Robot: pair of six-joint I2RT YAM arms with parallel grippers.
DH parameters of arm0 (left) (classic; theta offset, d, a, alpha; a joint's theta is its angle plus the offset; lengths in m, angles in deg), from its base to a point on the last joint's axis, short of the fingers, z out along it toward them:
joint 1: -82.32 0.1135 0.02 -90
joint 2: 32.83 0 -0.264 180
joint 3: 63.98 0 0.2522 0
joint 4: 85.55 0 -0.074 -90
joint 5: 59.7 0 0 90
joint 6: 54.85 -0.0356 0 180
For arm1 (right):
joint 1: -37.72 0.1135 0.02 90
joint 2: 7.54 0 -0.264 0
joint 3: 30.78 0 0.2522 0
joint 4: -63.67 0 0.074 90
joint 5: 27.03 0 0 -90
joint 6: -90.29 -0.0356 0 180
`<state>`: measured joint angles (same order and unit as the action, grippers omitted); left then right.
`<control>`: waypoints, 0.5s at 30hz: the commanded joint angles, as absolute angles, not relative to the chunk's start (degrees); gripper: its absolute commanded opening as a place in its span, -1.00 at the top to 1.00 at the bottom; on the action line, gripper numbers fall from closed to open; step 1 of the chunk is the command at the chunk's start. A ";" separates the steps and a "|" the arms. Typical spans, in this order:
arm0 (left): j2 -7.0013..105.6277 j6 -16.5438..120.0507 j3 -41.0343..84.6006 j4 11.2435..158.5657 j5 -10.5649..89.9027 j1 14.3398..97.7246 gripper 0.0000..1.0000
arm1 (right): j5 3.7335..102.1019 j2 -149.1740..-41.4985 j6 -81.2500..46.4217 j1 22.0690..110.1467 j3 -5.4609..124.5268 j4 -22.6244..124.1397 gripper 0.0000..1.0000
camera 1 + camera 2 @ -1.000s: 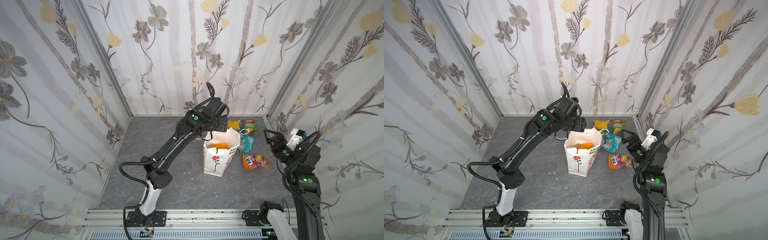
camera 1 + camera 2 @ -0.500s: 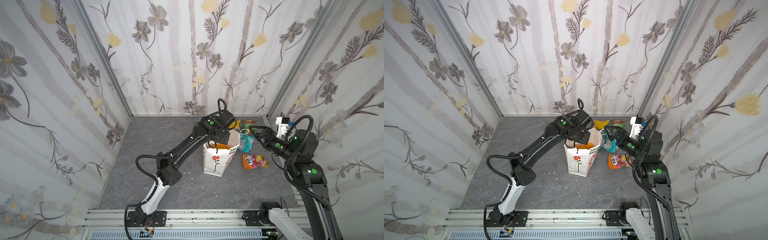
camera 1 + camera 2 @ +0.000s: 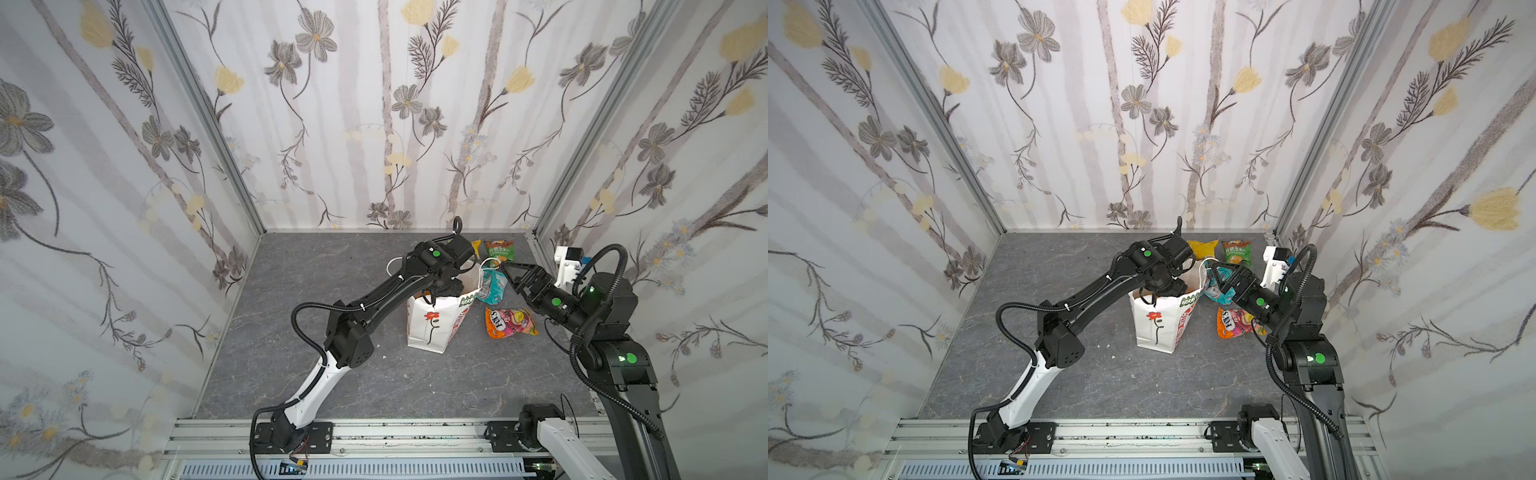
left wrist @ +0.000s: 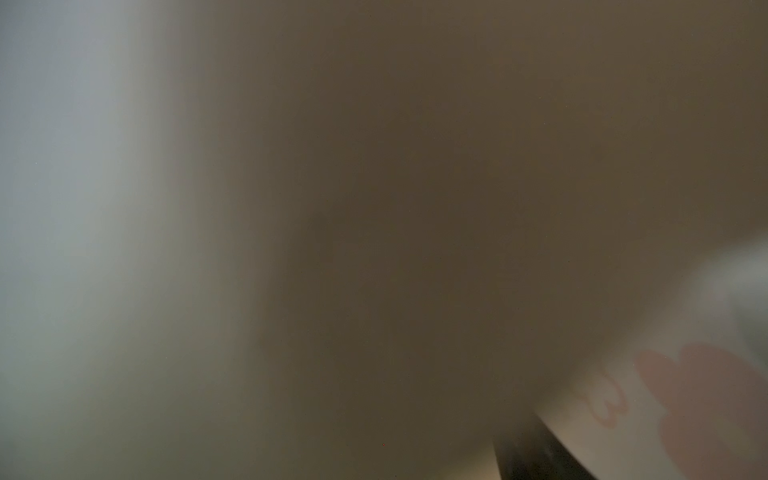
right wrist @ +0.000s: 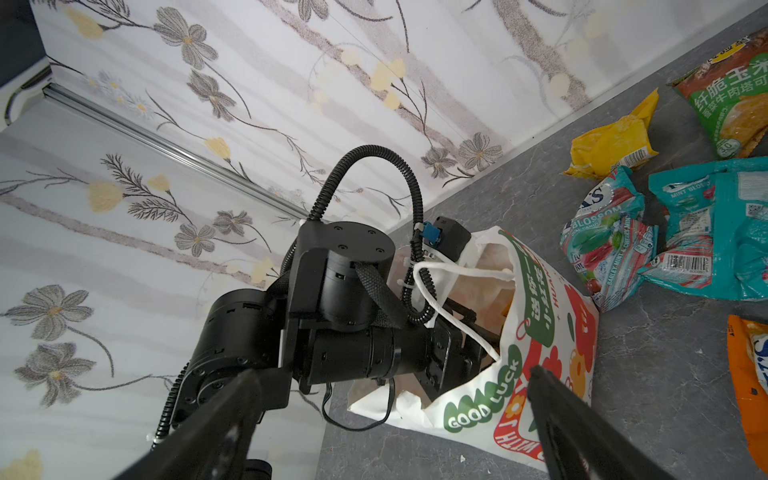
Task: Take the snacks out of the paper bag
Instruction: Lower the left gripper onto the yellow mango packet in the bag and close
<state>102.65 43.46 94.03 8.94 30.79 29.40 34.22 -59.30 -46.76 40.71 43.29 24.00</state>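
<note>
The white paper bag (image 3: pixel 432 328) (image 3: pixel 1158 328) (image 5: pixel 540 340) stands upright mid-table. My left gripper is sunk in its mouth, its jaws hidden in both top views. The left wrist view is a blur of paper with one dark finger (image 4: pixel 536 457). Snacks lie on the table right of the bag: a yellow packet (image 3: pixel 477 246) (image 5: pixel 611 145), a green-and-red one (image 3: pixel 500 249) (image 5: pixel 731 99), teal ones (image 3: pixel 492 286) (image 5: pixel 715 232) and an orange one (image 3: pixel 510 322) (image 5: pixel 748 374). My right gripper (image 3: pixel 509 276) (image 3: pixel 1217 277) (image 5: pixel 392 372) hangs open over the teal packets, facing the bag.
Flowered walls close in the back and both sides. A metal rail (image 3: pixel 374 432) runs along the front. One white cord handle (image 5: pixel 457 274) lies across the left wrist's cable. Bare grey table (image 3: pixel 332 270) stretches left of the bag.
My left arm has reached forward and lowered its gripper into the bag's mouth. My right arm has swung in from the right wall toward the bag, jaws still wide.
</note>
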 commanded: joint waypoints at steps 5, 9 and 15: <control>97.55 34.43 87.06 13.22 38.57 29.07 -0.40 | 34.85 -60.00 -46.87 40.72 43.27 24.67 -0.99; 96.52 31.54 84.83 13.76 40.46 28.60 -0.41 | 34.95 -60.18 -46.59 40.73 43.12 24.51 -0.99; 97.21 32.70 85.62 12.84 35.50 28.71 -0.41 | 34.56 -60.66 -46.60 40.76 43.18 24.51 -0.99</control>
<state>97.19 32.97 85.02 13.00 38.83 28.54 34.85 -60.31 -46.74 40.71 43.08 23.95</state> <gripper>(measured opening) 0.708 0.993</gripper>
